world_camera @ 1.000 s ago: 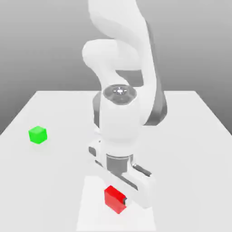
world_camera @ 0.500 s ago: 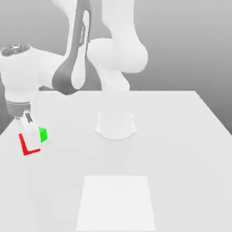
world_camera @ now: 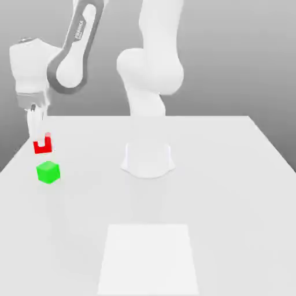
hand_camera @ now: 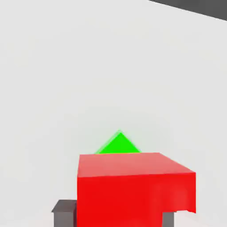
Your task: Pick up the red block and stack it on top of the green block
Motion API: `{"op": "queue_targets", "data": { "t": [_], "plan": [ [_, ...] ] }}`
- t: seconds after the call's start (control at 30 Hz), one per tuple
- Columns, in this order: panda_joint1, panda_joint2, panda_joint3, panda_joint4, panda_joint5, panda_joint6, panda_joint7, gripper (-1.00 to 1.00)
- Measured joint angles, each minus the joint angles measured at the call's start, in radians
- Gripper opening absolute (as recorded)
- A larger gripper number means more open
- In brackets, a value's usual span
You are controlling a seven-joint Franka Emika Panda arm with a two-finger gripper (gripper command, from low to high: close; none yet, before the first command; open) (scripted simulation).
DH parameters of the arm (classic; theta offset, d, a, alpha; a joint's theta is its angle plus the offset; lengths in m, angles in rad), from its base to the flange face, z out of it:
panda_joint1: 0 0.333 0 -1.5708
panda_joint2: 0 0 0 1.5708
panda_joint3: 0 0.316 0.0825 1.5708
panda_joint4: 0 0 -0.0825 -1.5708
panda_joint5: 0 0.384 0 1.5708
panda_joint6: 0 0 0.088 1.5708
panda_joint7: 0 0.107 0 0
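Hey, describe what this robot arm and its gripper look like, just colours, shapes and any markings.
The arm is glossy white, built of thick rounded segments with dark grey panels at the joints, one carrying small white lettering. It rises from a round white base. The gripper is small and white with slim fingers; the hand view shows dark grey fingertips.

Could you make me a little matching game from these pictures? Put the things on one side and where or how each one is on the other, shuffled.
Things:
1. red block
2. green block
3. gripper
4. table

States:
A. sits on the table, nothing on top of it
B. closed around a block
C. held up in the air, above the green one
D. white, flat, carries the arm's base

Pairs: 1-C, 2-A, 3-B, 4-D
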Motion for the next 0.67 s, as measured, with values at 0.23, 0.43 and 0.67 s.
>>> {"op": "queue_targets", "data": {
  "t": [0.23,0.43,0.67],
  "plan": [
    [0.056,0.062,-0.034,0.001,0.081,0.058,-0.054,-1.00],
    [0.099,0.118,-0.056,0.002,0.153,0.105,-0.103,-1.00],
    [0.140,0.183,-0.074,0.003,0.232,0.157,-0.156,-1.00]
  ]
}}
